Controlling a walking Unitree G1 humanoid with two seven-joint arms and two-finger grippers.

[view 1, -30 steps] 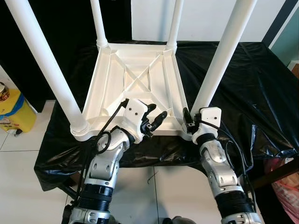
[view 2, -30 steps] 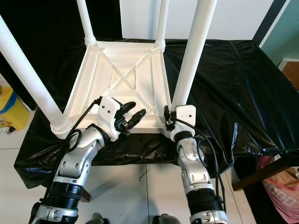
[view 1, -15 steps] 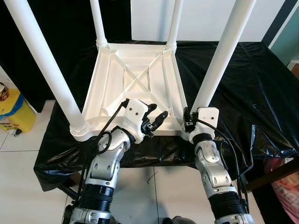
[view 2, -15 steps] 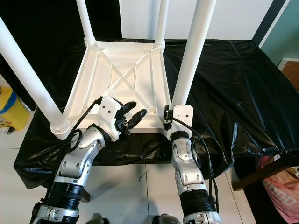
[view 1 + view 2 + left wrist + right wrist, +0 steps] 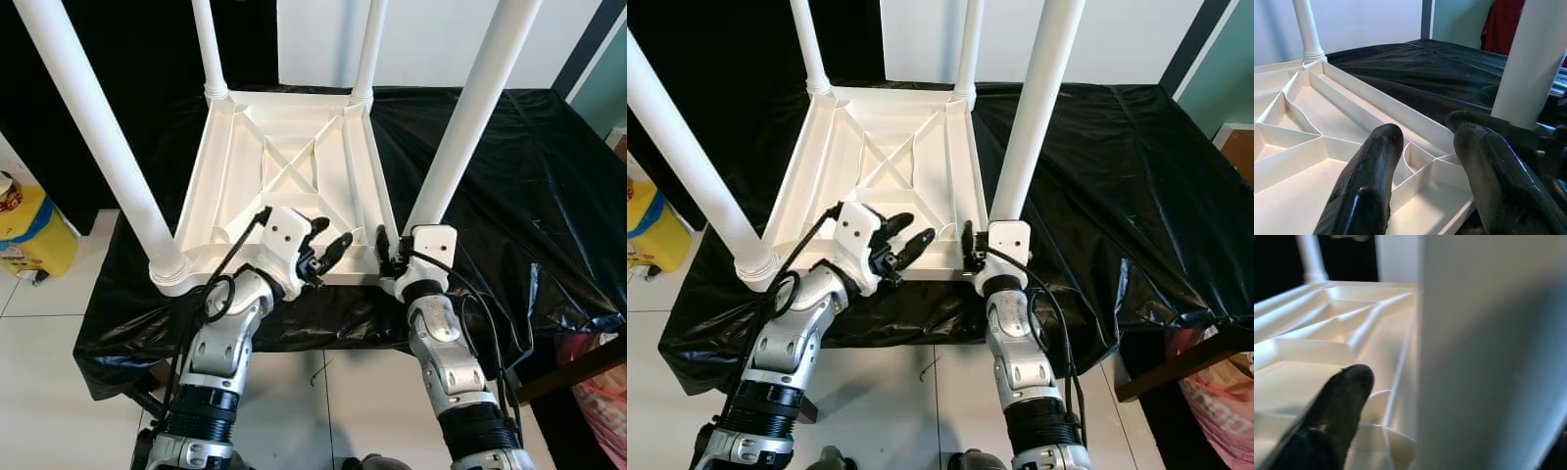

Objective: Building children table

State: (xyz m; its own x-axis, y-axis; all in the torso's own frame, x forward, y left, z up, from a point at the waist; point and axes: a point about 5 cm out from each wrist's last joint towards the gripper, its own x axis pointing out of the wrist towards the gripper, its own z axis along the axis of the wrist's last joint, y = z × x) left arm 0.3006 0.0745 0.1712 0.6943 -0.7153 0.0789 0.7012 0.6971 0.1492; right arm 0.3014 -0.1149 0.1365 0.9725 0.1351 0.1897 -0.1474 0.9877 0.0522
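A white children's table [image 5: 284, 166] lies upside down on a black-covered table, its legs pointing up. My left gripper [image 5: 331, 233] is open, and its fingers [image 5: 1376, 161] hover just over the ribbed underside by the near edge. The right gripper [image 5: 400, 250] is at the base of the near-right leg [image 5: 460, 127]. In the right wrist view the leg [image 5: 1488, 342] stands close beside one black finger [image 5: 1347, 382] with a gap between them; the other finger is hidden behind the leg. The near-left leg [image 5: 98, 127] rises at the left corner.
The black sheet [image 5: 509, 186] hangs over the table's front edge, close to my arms. A yellow container [image 5: 24, 230] stands on the tiled floor at the left. A pink bag [image 5: 598, 392] sits low at the right, and a white wall is behind.
My right gripper has shifted slightly left and closer to the base of the near-right leg. The left gripper has stayed in place, still open.
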